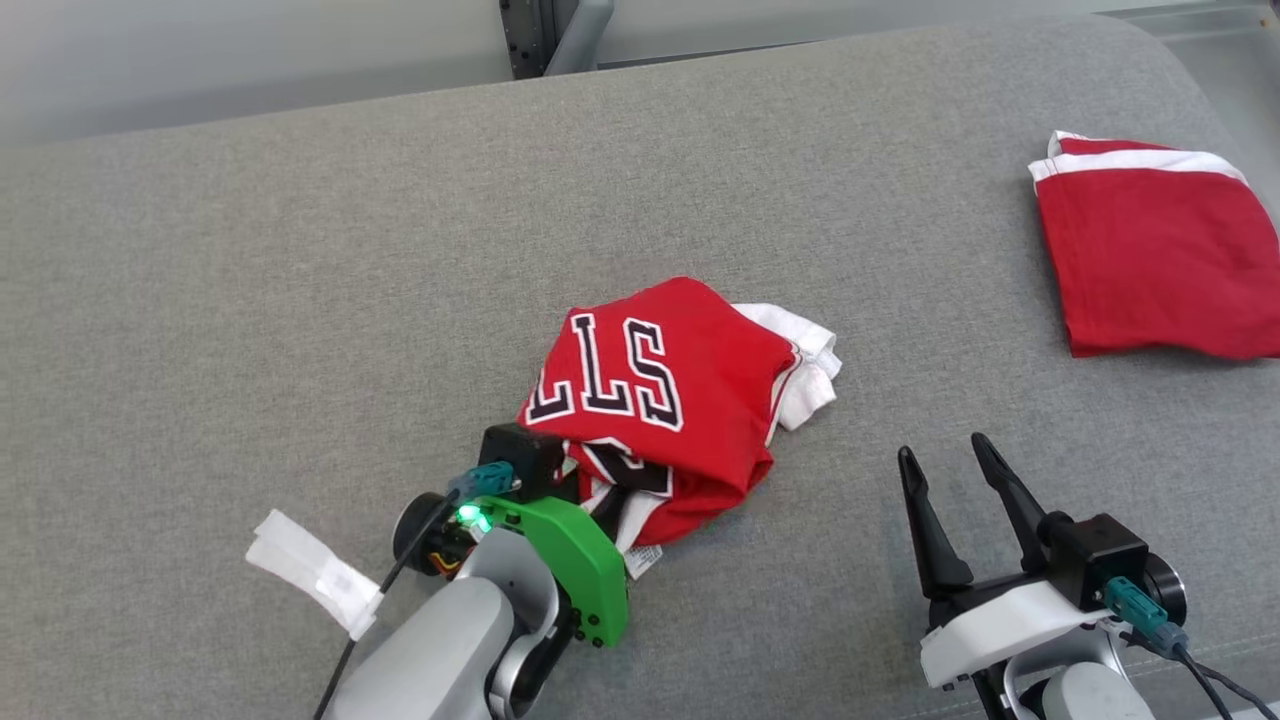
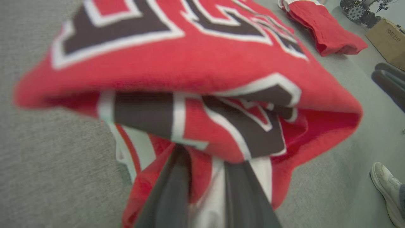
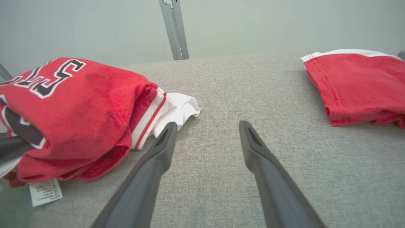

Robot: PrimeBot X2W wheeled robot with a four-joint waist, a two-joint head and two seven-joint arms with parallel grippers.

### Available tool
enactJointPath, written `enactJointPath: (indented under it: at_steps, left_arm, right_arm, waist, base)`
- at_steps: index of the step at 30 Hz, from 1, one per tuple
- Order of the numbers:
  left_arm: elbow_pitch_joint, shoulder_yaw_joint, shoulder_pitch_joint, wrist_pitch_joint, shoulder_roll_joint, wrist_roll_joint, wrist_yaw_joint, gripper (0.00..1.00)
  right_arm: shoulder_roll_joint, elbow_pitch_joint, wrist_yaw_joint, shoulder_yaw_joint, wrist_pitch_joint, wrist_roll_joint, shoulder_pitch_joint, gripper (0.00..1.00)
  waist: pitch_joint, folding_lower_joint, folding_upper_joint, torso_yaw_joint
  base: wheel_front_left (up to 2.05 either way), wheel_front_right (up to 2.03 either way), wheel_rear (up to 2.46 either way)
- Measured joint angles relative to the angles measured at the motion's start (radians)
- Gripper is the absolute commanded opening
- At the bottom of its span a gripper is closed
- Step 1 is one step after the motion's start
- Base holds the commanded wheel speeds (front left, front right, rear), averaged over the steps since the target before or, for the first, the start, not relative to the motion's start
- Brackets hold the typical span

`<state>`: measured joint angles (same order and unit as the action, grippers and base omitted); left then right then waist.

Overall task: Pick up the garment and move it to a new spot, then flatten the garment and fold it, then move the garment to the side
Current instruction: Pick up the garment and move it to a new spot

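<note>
The garment, a red jersey with black-and-white letters and white trim, lies bunched in a heap near the middle of the grey padded table. My left gripper reaches into its near-left edge. In the left wrist view its two dark fingers stand a little apart with white cloth between them. Their tips are buried under a red fold of the garment, so the grip cannot be judged. My right gripper hovers open and empty to the right of the garment, and in its own wrist view the right gripper points over bare table.
A second red garment, folded, with a white band, lies at the table's far right edge. White tape wraps a cable by my left forearm. A person's shoe and a cardboard box are on the floor beyond the table.
</note>
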<state>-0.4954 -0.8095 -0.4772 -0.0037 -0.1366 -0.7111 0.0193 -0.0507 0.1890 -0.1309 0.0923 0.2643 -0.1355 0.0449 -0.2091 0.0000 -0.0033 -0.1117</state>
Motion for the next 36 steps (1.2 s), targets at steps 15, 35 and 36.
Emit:
enactJointPath:
  at_steps: [15,35,36]
  left_arm:
    - [0.104,0.128,0.226,-0.216,-0.089,-0.050,0.114,1.00]
    - [0.364,0.461,0.631,-0.259,-0.009,0.331,0.096,1.00]
    - [0.363,0.478,0.636,-0.259,-0.002,0.344,0.084,1.00]
  right_arm:
    - [0.001,-0.002,0.000,-0.057,0.000,0.008,-0.079,1.00]
    - [0.001,0.017,0.000,-0.199,0.000,0.030,-0.184,1.00]
    - [0.001,0.017,0.000,-0.201,0.000,0.030,-0.184,1.00]
  waist:
    - [0.110,0.0000,0.0000,0.036]
    - [0.221,0.0000,0.0000,0.115]
    - [0.222,0.0000,0.0000,0.117]
  base:
    - [0.00,0.00,0.00]
    - [0.00,0.00,0.00]
    - [0.00,0.00,0.00]
